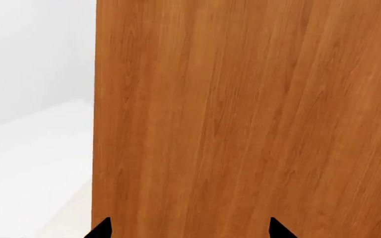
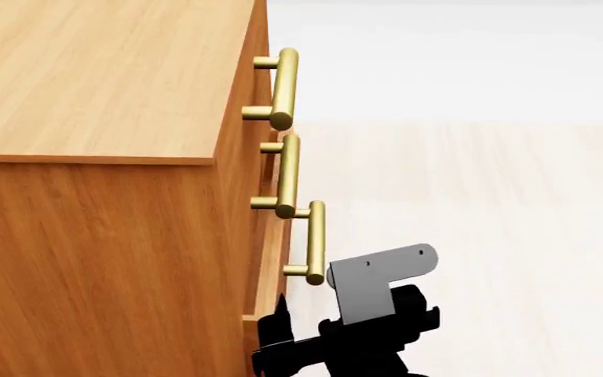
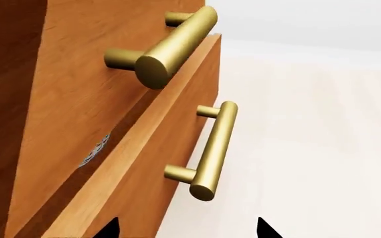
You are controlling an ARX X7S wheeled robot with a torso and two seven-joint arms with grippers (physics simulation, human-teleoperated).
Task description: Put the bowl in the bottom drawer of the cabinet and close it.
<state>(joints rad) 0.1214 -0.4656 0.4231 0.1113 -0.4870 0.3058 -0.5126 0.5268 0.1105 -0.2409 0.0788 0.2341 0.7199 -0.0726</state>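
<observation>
- Pale cream floor (image 2: 511, 181) runs out to the right of the cabinet (image 2: 92, 236) in the head view, fading into a white backdrop beyond
- Orange-brown wood grain covers the cabinet's top and its near side panel; three brass bar handles stick out from its front, stacked one under the other
- The bottom drawer (image 3: 144, 168) stands slightly pulled out: in the right wrist view its front sits forward of the drawer front above, leaving a narrow dark slot along its top edge
- Through that slot a small patch of white with blue-grey pattern shows, the bowl (image 3: 95, 151), lying inside the drawer; most of it is hidden by the drawer front
- The bottom drawer's handle (image 2: 313, 239) is level with the grey bracket of the right arm, which rises from the lower edge of the head view just beside the handle's lower end
- The right gripper (image 3: 187, 229) shows only two black fingertips spread apart with nothing between them, just below the lowest handle and not touching it
- The left gripper (image 1: 189, 229) faces the cabinet's plain side panel at close range; its two black tips are likewise apart and empty
</observation>
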